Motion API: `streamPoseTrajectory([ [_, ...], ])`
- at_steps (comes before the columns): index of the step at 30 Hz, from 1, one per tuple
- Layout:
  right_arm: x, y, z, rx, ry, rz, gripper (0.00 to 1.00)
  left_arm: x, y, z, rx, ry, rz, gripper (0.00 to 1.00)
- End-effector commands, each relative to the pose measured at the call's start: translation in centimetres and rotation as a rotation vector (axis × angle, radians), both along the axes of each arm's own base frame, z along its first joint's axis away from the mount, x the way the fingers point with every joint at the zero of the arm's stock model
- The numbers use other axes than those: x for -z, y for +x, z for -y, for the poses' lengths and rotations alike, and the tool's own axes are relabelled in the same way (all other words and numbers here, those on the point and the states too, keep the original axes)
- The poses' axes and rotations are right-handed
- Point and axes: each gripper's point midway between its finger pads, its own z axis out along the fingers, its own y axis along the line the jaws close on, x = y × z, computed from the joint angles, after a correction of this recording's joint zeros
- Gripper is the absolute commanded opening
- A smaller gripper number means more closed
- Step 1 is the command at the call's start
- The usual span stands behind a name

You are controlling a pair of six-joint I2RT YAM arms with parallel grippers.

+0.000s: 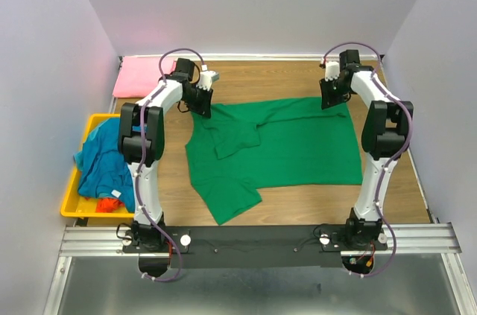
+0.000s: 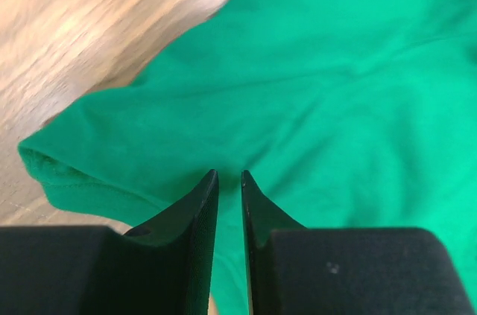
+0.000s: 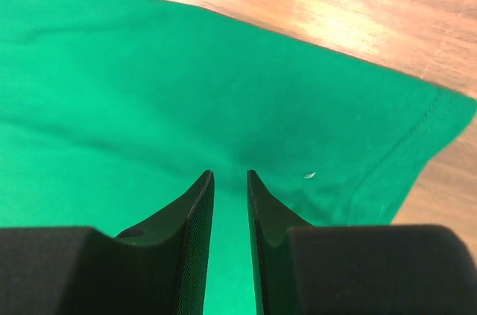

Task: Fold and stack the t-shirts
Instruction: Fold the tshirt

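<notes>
Left fingers (image 2: 200, 214) slightly open over green t-shirt (image 1: 298, 144), its folded edge just left of the tips. Right fingers (image 3: 195, 214) slightly open over the same shirt, hem corner right of the tips. Bare worktop (image 3: 358, 2) lies beyond.

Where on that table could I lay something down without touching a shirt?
Bare wood shows behind the green t-shirt, between the pink t-shirt and the right arm, and in a near strip between its near edge and the black rail. The left side is crowded: left arm, yellow bin, teal t-shirt.
</notes>
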Motion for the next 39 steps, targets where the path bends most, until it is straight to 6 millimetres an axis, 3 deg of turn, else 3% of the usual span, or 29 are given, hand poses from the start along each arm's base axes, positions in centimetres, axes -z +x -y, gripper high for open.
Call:
streamPoseTrajectory([
  [1, 2.8, 0.6, 2.9, 0.002, -0.126, -0.030, 0.31, 1.1, 1.5, -1.7, -0.065, 0.098, 0.004, 0.24],
  [8, 6.5, 1.3, 5.4, 0.041, -0.225, -0.070, 0.32, 4.6, 4.1, -3.8, -0.104, 0.202, -0.022, 0.18],
  [9, 6.7, 1.6, 5.5, 0.043, -0.231, -0.068, 0.32, 3.8, 5.5, -4.2, -0.116, 0.206, 0.000, 0.18],
  [10, 7.8, 1.7, 5.7, 0.046, -0.238, -0.085, 0.33, 4.1, 6.1, -4.4, -0.119, 0.207, -0.004, 0.17],
  [14, 8.0, 3.8, 5.3, 0.048, -0.211, -0.052, 0.39, 4.7, 9.2, -5.2, -0.110, 0.201, 0.028, 0.16],
  [15, 7.7, 4.6, 5.1, 0.048, -0.199, -0.035, 0.41, 3.3, 10.5, -5.3, -0.109, 0.183, 0.062, 0.16],
  [17, 7.3, 5.6, 4.5, 0.041, -0.165, -0.010, 0.47, 3.7, 11.5, -5.6, -0.101, 0.195, 0.076, 0.16],
  [18, 6.9, 6.0, 4.4, 0.042, -0.161, 0.002, 0.49, 3.0, 11.9, -5.4, -0.084, 0.187, 0.100, 0.17],
  [20, 5.9, 6.9, 4.3, 0.044, -0.152, 0.034, 0.55, 0.6, 13.2, -5.2, -0.073, 0.175, 0.172, 0.20],
  [22, 3.6, 7.8, 3.9, 0.033, -0.128, 0.085, 0.60, -2.1, 13.9, -4.3, -0.038, 0.131, 0.249, 0.28],
  [23, 2.7, 7.9, 3.6, 0.022, -0.114, 0.104, 0.62, -5.4, 14.3, -3.8, -0.025, 0.107, 0.327, 0.36],
  [24, -0.2, 8.1, 3.3, 0.014, -0.100, 0.155, 0.69, -6.7, 14.2, -3.7, -0.013, 0.102, 0.357, 0.40],
  [25, -0.9, 7.6, 2.5, -0.020, -0.069, 0.161, 0.82, -10.2, 14.0, -3.6, -0.007, 0.093, 0.426, 0.47],
  [27, -3.6, 6.8, 1.9, -0.049, -0.045, 0.202, 0.90, -12.7, 13.3, -3.5, 0.023, 0.085, 0.484, 0.54],
  [28, -6.0, 5.9, 1.5, -0.069, -0.031, 0.235, 0.92, -16.3, 12.6, -3.7, 0.033, 0.090, 0.560, 0.59],
  [29, -7.3, 5.3, 1.4, -0.095, -0.034, 0.256, 0.93, -17.4, 12.0, -3.6, 0.049, 0.090, 0.585, 0.66],
  [30, -8.2, 4.7, 1.2, -0.114, -0.035, 0.268, 0.94, -16.9, 10.8, -3.4, 0.076, 0.082, 0.573, 0.71],
  [31, -11.0, 3.8, 0.9, -0.139, -0.030, 0.316, 0.95, -17.8, 10.0, -3.3, 0.089, 0.075, 0.589, 0.75],
  [32, -10.6, 2.3, 0.9, -0.187, -0.046, 0.288, 0.95, -20.1, 8.6, -3.3, 0.112, 0.073, 0.636, 0.84],
  [34, -12.3, -0.7, 0.4, -0.259, -0.047, 0.274, 0.95, -19.5, 6.2, -2.9, 0.162, 0.053, 0.590, 0.89],
  [35, -12.3, -1.7, 0.5, -0.312, -0.068, 0.267, 0.95, -20.2, 5.0, -2.9, 0.219, 0.073, 0.612, 0.98],
  [37, -11.1, -5.2, 0.6, -0.370, -0.076, 0.177, 0.94, -18.3, 1.3, -2.4, 0.335, 0.047, 0.513, 0.98],
  [38, -10.6, -7.0, 0.7, -0.403, -0.085, 0.148, 0.93, -18.8, -0.6, -2.2, 0.396, 0.047, 0.522, 0.98],
  [39, -10.1, -8.3, 0.7, -0.426, -0.088, 0.116, 0.92, -16.6, -2.5, -2.3, 0.431, 0.049, 0.469, 0.99],
])
